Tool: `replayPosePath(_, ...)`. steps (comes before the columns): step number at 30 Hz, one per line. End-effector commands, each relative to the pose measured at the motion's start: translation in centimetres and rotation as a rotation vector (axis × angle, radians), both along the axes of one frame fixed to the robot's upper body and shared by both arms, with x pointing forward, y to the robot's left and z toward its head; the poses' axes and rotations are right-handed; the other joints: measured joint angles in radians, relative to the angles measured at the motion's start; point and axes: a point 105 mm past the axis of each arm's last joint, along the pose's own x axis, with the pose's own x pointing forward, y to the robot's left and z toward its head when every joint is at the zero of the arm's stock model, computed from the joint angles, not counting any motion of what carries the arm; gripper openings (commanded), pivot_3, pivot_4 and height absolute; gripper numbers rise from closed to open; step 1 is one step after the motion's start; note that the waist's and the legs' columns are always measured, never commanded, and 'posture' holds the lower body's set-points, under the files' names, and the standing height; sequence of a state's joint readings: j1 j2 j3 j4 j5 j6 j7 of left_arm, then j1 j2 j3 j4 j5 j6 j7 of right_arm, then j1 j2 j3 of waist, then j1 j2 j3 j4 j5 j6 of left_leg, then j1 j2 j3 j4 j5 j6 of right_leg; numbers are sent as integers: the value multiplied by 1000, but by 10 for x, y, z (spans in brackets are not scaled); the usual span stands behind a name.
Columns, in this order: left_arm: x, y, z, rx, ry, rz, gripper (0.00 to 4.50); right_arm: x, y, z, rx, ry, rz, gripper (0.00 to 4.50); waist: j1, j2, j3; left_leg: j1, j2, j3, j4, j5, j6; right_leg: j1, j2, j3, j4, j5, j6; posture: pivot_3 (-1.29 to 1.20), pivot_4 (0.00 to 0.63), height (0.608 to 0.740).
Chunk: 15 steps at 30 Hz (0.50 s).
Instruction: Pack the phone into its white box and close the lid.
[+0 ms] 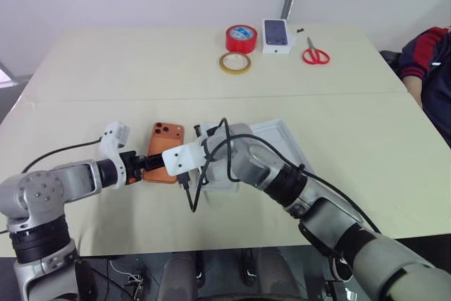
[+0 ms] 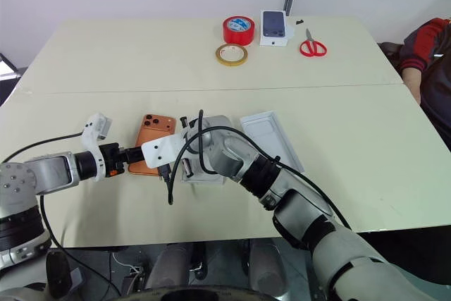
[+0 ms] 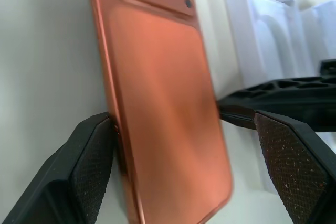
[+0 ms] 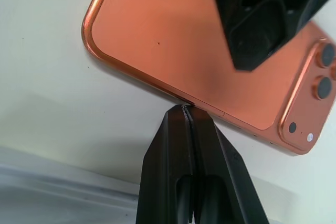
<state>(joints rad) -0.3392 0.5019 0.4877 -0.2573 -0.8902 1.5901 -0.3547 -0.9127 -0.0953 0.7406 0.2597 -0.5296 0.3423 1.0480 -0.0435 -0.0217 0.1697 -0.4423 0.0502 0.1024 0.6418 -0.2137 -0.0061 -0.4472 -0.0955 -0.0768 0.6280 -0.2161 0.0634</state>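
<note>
The orange phone (image 1: pixel 165 151) lies camera side up on the table, left of the white box (image 1: pixel 220 174), which my right arm partly hides. The lid (image 1: pixel 280 142) rests just right of the box, moulded face up. My left gripper (image 3: pixel 181 119) is open and straddles the phone's lower end; one pad (image 3: pixel 94 161) touches the phone's edge while the other stands clear. My right gripper (image 4: pixel 185 109) is shut, holds nothing, and its tip presses against the phone's long edge on the box side.
At the far side of the table are a red tape roll (image 1: pixel 241 38), a tan tape ring (image 1: pixel 235 63), a small white box with a dark phone picture (image 1: pixel 277 35) and red scissors (image 1: pixel 316 55). A person (image 1: pixel 430 68) sits at the right.
</note>
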Motion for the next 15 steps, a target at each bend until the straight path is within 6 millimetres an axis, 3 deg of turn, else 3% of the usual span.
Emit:
replayPosePath(1,-3,-13,7,-65,-17,-60,4256,-11,10,0,12,7,50,17,0,0,0,0,0,0,0,0,0,0,0,0,0,0,0,0,150,740)
replayPosePath(14,9,21,5,-68,-7,142,4256,-12,11,-1,14,13,48,17,-1,0,0,0,0,0,0,0,0,0,1,0,0,0,0,0,150,740)
replayPosePath(15,9,21,3,-70,0,146,4023,-12,11,0,14,13,49,0,-1,0,0,0,0,0,0,0,0,0,1,0,0,0,0,0,150,740)
